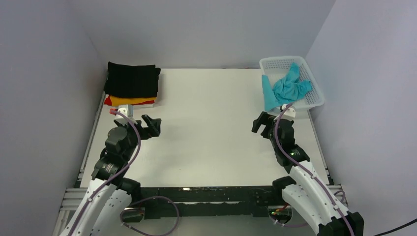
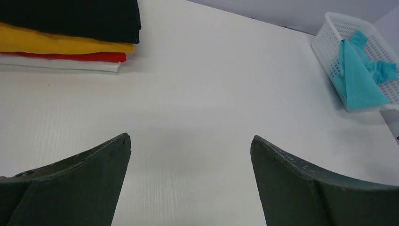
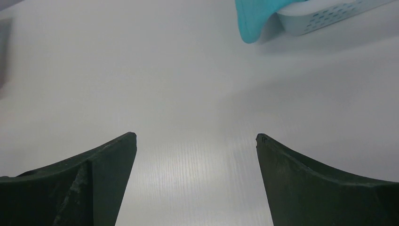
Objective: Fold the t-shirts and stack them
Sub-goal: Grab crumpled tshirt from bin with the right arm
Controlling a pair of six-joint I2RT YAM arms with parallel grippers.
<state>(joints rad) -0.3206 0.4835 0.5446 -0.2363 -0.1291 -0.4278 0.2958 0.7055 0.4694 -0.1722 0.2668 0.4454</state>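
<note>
Left gripper (image 1: 153, 126) spread wide, holding nothing, poised over the white tabletop (image 1: 211, 142) just in front of a folded stack (image 1: 142, 91) at the far left corner; right gripper (image 1: 259, 123) equally wide and empty, close to the near left corner of a white mesh basket (image 1: 280, 61) at the far right. From overhead, black t-shirt (image 1: 133, 79) on top of the stack, with slivers of yellow-orange t-shirt (image 1: 132, 101) and red t-shirt (image 1: 107, 101) peeking out beneath. From the left wrist, same stack side-on, layers clearer: black, then yellow-orange, then red, then a white layer (image 2: 61, 65) at the bottom, hard to make out from above. Teal t-shirt (image 1: 287, 88) crumpled in the basket, one flap draped over the near-left rim down toward the tabletop. From the right wrist, only that hanging teal edge and a corner of the basket, plus a blurred edge of the stack at the far left.
</note>
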